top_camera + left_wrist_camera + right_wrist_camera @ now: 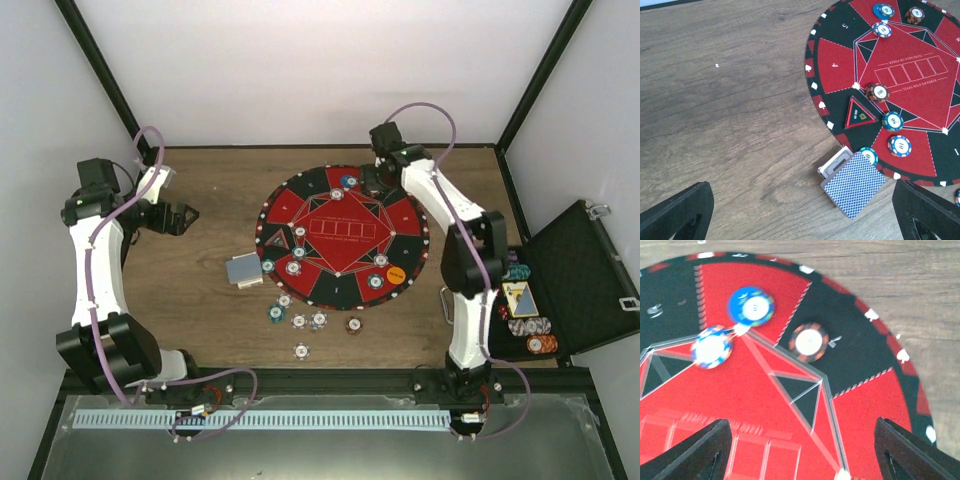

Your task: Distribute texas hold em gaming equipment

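Poker chips lie spread over the round red-and-black mat (340,235), and several more (298,321) rest on the wood in front of it. A deck of blue-backed playing cards (855,182) lies at the mat's left edge, overlapping a teal chip (869,155). An orange button disc (396,272) sits on the mat's right side. My left gripper (800,200) is open over bare wood, left of the deck. My right gripper (802,440) is open above the mat's far part, with nothing between its fingers. Just beyond it lie a maroon chip (810,342), a blue chip (751,306) and a blue-white chip (711,346).
An open black case (585,275) stands at the right edge, holding chip stacks (530,325) and cards (518,297). A white card box (835,162) lies under the deck. A red triangle marker (860,113) sits on the mat. Black frame posts rise at the back corners.
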{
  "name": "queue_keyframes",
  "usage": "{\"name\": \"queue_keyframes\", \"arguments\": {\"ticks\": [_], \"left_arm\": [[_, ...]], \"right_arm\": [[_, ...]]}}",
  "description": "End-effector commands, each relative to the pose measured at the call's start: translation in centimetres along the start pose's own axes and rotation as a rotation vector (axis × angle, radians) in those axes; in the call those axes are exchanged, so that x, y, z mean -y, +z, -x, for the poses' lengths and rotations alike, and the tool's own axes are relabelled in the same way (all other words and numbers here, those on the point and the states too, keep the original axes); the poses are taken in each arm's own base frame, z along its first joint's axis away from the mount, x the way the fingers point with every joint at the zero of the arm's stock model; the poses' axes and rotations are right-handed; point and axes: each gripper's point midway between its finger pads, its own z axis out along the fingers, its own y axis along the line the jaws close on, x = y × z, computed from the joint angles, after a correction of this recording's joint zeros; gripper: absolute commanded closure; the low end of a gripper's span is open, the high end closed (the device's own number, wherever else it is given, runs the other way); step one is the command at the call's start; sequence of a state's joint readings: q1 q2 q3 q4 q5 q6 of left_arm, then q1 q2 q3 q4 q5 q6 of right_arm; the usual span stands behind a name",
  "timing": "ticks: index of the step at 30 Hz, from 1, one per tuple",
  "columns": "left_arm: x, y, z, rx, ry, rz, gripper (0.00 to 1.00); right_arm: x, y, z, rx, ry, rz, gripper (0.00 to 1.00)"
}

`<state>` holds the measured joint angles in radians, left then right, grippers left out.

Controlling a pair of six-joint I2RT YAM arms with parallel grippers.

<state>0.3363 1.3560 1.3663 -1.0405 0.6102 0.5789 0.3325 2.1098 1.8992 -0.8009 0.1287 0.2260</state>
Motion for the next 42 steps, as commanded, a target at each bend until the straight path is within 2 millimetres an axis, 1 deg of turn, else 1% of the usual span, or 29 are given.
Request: {"name": "queue_keyframes", "arguments": {"ticks": [1, 4, 6, 7, 8, 10, 14, 16, 20, 22, 26, 31, 36, 38, 42], "left_arm": [[0.8, -1.5, 0.8, 0.037, 0.013, 0.006, 0.00], [1.2, -1.7, 0.7, 0.044, 0.018, 0.006, 0.00], [1.3, -1.8, 0.5, 0.046, 0.020, 0.008, 0.00], [1.4, -1.8, 0.5, 0.046, 0.023, 0.009, 0.00], [1.4, -1.9, 0.5, 0.047, 0.024, 0.009, 0.00], [1.6, -2.0, 0.5, 0.048, 0.027, 0.008, 0.00], [1.7, -2.3, 0.4, 0.048, 0.035, 0.015, 0.00], [1.8, -2.3, 0.4, 0.047, 0.035, 0.015, 0.00], [1.8, -2.4, 0.5, 0.049, 0.038, 0.017, 0.00], [1.8, -2.3, 0.4, 0.046, 0.037, 0.014, 0.00], [1.7, -2.3, 0.3, 0.040, 0.041, 0.017, 0.00], [1.8, -2.4, 0.3, 0.042, 0.046, 0.018, 0.00], [1.7, -2.5, 0.4, 0.042, 0.054, 0.027, 0.00], [1.7, -2.5, 0.3, 0.040, 0.053, 0.026, 0.00], [1.7, -2.4, 0.3, 0.039, 0.051, 0.022, 0.00]], "right_arm": [[-4.5, -6.0, -4.7, 0.035, -0.078, 0.049, 0.19], [-6.8, -8.5, -11.0, -0.004, -0.138, 0.068, 0.16], [-8.1, -9.7, -15.3, -0.047, -0.170, 0.087, 0.14], [-8.6, -10.3, -17.4, -0.072, -0.182, 0.095, 0.13], [-8.9, -11.0, -19.2, -0.086, -0.179, 0.109, 0.13], [-9.4, -11.6, -22.7, -0.133, -0.183, 0.137, 0.11], [-9.8, -12.1, -28.3, -0.213, -0.182, 0.157, 0.09], [-10.1, -12.2, -30.5, -0.249, -0.188, 0.164, 0.08], [-10.5, -11.7, -33.9, -0.314, -0.214, 0.155, 0.07], [-10.7, -11.4, -35.3, -0.338, -0.227, 0.155, 0.07], [-10.5, -10.6, -36.7, -0.365, -0.240, 0.131, 0.11], [-10.5, -10.0, -36.8, -0.364, -0.266, 0.111, 0.16], [-10.3, -9.3, -37.3, -0.376, -0.277, 0.097, 0.26], [-10.3, -9.2, -37.3, -0.373, -0.275, 0.095, 0.30], [-10.6, -9.5, -36.6, -0.355, -0.274, 0.099, 0.34]]}}
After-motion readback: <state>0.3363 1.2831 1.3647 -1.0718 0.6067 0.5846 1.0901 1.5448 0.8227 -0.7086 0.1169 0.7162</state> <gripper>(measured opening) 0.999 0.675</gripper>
